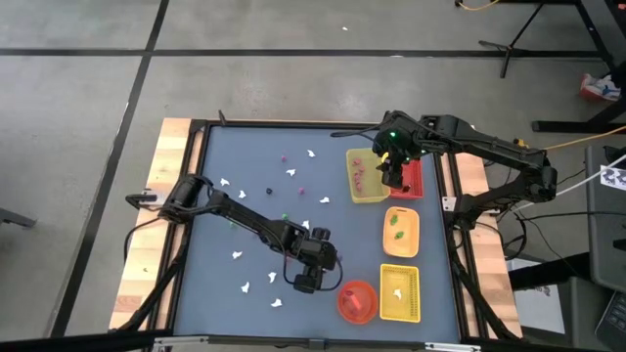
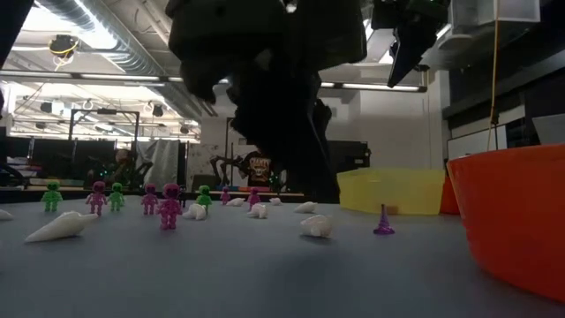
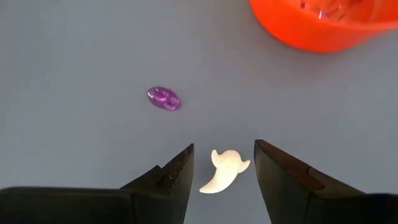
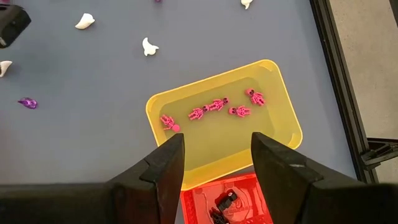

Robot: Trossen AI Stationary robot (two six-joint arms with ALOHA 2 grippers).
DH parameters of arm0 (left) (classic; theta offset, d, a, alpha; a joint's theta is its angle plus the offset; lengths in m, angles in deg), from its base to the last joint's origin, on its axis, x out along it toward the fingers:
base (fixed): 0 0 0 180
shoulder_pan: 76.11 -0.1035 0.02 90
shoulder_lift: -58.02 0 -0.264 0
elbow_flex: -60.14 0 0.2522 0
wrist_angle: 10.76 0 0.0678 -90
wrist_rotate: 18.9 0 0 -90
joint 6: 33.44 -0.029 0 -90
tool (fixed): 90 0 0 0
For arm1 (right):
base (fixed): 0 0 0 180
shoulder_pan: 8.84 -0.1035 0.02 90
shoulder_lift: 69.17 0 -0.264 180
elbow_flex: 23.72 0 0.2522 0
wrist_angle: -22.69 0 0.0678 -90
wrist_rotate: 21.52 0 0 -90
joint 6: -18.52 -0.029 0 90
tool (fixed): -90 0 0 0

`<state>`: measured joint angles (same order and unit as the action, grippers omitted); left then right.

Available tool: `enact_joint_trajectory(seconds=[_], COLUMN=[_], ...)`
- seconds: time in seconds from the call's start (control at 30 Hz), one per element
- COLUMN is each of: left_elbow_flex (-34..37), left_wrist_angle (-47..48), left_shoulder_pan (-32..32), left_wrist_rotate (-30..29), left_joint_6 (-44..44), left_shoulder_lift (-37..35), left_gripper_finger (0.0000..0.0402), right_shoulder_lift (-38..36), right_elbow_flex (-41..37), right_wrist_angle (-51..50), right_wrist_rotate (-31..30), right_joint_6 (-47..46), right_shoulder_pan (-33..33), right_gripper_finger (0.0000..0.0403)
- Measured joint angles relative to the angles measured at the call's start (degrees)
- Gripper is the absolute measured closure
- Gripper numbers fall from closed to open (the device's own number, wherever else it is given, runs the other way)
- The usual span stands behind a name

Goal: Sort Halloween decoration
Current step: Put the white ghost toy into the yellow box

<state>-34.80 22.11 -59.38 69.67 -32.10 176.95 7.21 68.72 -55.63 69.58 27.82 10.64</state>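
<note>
Beside the orange bowl, the left gripper hangs open astride a white ghost lying on the table; small, light and probably rigid, it looks best pinched across its body.

Ghost between left claw fingers; bowl beyond.

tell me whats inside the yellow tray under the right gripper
Five pink figures lie flat in the yellow tray, in a loose row across it. The open right gripper covers part of the tray's near edge, so anything there is hidden.
</note>
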Motion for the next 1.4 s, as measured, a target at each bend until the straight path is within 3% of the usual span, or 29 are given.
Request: enact_joint_trajectory(seconds=[0.47,1.4], left_elbow_flex=[0.1,0.1], left_wrist_angle=[-0.2,0.8], left_shoulder_pan=[-0.2,-0.3], left_wrist_rotate=[2.5,0.6], left_joint_6=[0.0,-0.5], left_shoulder_lift=[1.8,2.6], left_gripper_finger=[0.0250,0.0250], right_shoulder_lift=[0.0,0.0], right_elbow_flex=[0.0,0.0], right_wrist_angle=[0.0,0.0], right_wrist_rotate=[0.0,0.0], right_joint_6=[0.0,0.0], right_shoulder_pan=[0.0,0.0], right_gripper_finger=[0.0219,0.0219])
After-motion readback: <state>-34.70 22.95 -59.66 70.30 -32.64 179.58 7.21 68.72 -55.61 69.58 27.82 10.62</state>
